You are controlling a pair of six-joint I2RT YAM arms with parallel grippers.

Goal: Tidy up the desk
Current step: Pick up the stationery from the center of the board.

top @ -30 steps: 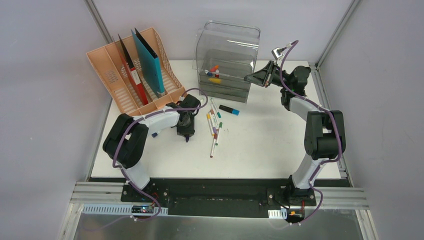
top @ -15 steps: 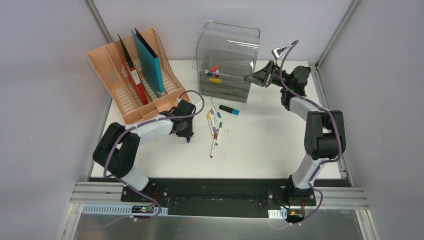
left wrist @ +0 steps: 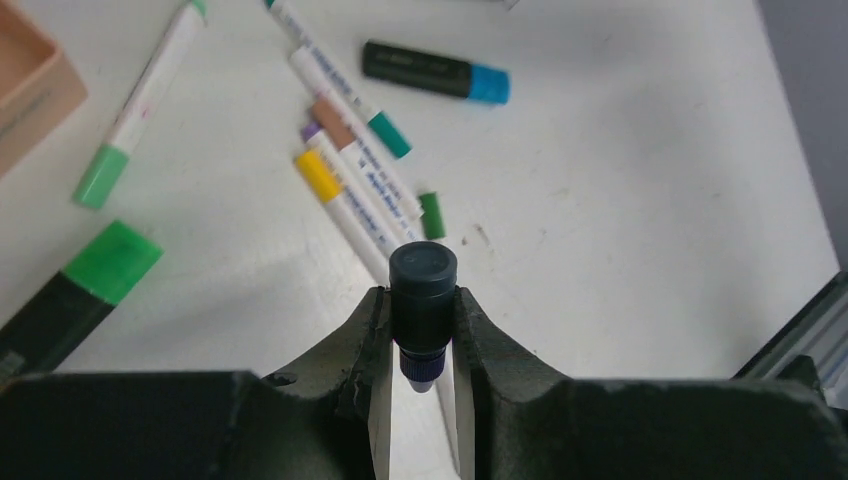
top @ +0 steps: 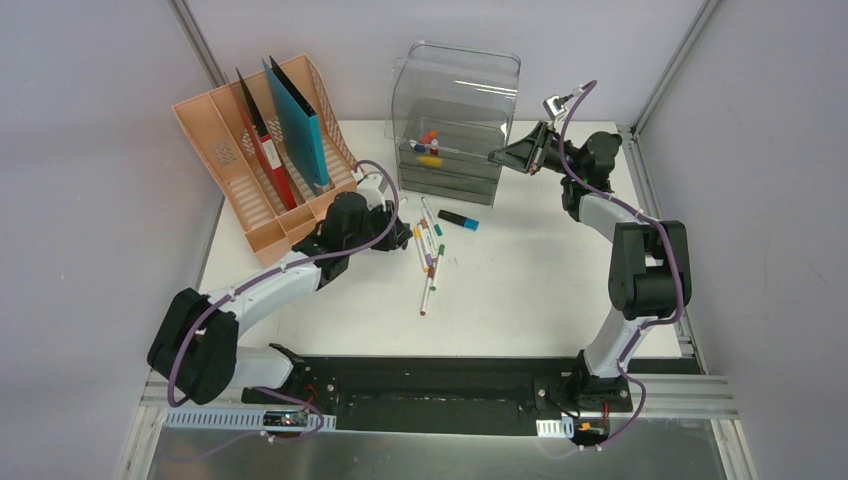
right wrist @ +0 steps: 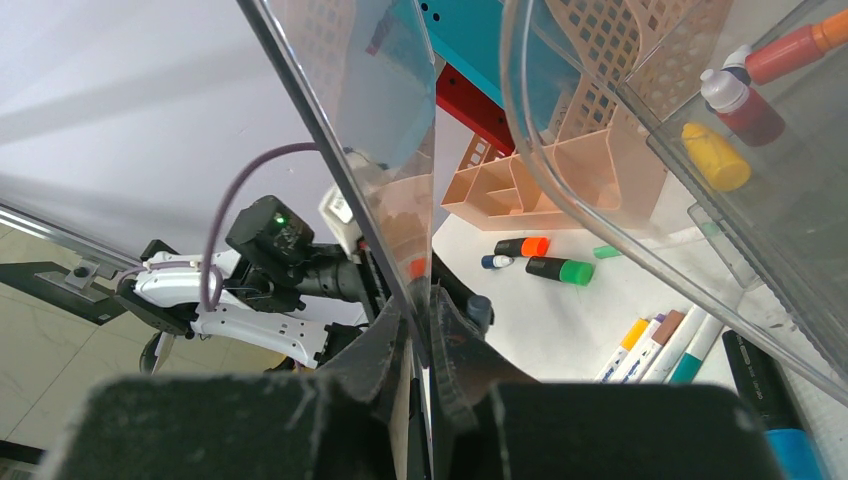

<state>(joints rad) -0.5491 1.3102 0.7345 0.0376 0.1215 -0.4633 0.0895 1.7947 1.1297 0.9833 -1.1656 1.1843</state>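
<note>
1. No word, brand, number or sign can be read in any view.
2. Left wrist view: a white-barrelled marker with a teal cap [left wrist: 330, 80] lies at twelve o'clock in the loose pile on the large flat white desk [left wrist: 650, 180]. A line of dark print runs along its barrel, too small to make out.
3. The white-barrelled marker with a brown cap [left wrist: 375, 175], touching it at six o'clock, bears the same kind of print, equally illegible.
4. The white marker with a light green cap [left wrist: 140, 95], at ten o'clock of the pile, shows faint blurred print.
</note>
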